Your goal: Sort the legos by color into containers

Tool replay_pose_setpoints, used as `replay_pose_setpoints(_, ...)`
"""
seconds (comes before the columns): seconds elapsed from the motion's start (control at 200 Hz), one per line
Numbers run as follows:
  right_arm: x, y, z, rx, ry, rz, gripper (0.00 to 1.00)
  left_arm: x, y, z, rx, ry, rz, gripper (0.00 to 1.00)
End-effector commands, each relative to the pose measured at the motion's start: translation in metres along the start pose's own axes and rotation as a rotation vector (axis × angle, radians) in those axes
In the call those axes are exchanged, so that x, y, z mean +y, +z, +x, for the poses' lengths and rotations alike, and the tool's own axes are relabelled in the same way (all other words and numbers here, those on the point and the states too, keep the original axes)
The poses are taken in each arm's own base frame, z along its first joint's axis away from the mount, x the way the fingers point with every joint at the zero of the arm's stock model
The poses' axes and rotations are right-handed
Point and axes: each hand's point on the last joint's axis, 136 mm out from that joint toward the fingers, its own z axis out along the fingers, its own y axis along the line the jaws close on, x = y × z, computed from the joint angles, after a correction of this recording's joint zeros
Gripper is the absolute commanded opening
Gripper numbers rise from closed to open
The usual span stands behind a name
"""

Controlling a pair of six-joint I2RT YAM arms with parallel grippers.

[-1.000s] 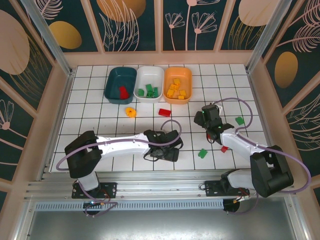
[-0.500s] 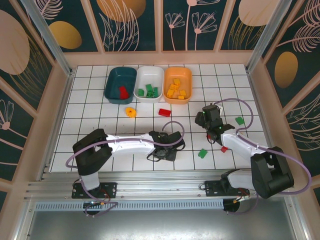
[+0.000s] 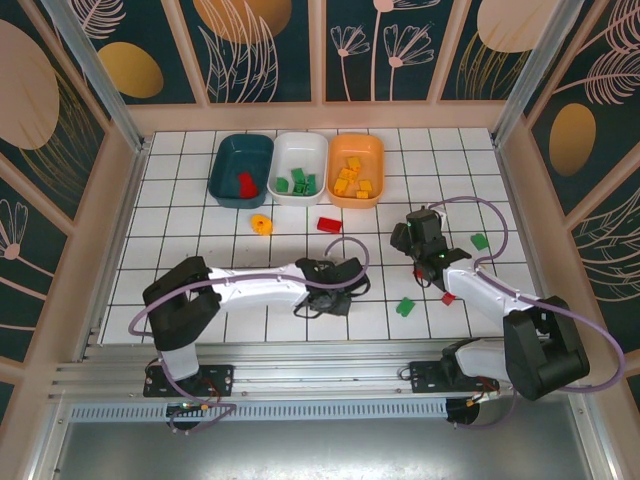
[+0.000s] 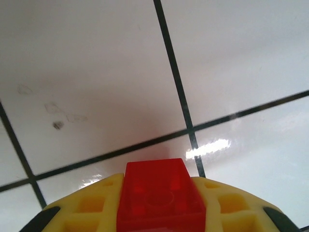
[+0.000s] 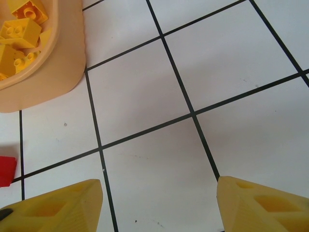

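My left claw (image 3: 333,292) is clenched on a red lego (image 4: 157,195) at the white surface (image 4: 96,72), pads on its flat side walls, which I judge best for light, rigid, slick plastic, while my right claw (image 5: 157,193) hangs released near the orange container (image 5: 53,82).

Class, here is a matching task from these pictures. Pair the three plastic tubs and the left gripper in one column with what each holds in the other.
Column one:
1 dark teal plastic tub
2 white plastic tub
3 orange plastic tub
4 left gripper

Column two:
A yellow bricks inside
B clamped red brick in its grip
C green bricks inside
D lone red brick lying inside

Pairs: 1-D, 2-C, 3-A, 4-B
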Motion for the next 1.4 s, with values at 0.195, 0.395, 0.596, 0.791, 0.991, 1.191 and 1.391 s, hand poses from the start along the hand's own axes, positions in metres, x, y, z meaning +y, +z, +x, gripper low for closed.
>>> replay_pose_setpoints(0.195, 0.005, -0.008, -0.011, -0.016, 0.003, -0.021, 0.64, 0.120, -0.093, -0.188, -0.370, -0.212, -0.027, 0.14)
replay_pose_setpoints(0.395, 0.002, -0.014, -0.008, 0.006, -0.006, -0.008, 0.64, 0.218, -0.089, -0.273, -0.431, -0.369, -0.119, 0.15)
replay_pose_setpoints(0.596, -0.004, -0.021, 0.001, 0.054, -0.013, 0.006, 0.65, 0.284, -0.050, -0.340, -0.433, -0.536, -0.032, 0.16)
replay_pose_setpoints(0.791, -0.013, -0.035, 0.000, 0.041, -0.012, 0.027, 0.68, 0.298, -0.018, -0.369, -0.379, -0.516, -0.075, 0.18)
replay_pose_setpoints(0.991, -0.023, -0.041, 0.001, 0.044, -0.013, 0.070, 0.70, 0.304, 0.001, -0.364, -0.358, -0.533, -0.076, 0.26)
replay_pose_setpoints(1.191, -0.031, -0.045, -0.001, 0.045, 0.018, 0.122, 0.74, 0.303, 0.004, -0.360, -0.344, -0.528, -0.066, 0.44)
replay_pose_setpoints(1.391, -0.030, -0.049, -0.005, 0.036, 0.038, 0.125, 0.75, 0.301, -0.014, -0.361, -0.354, -0.515, -0.070, 0.62)
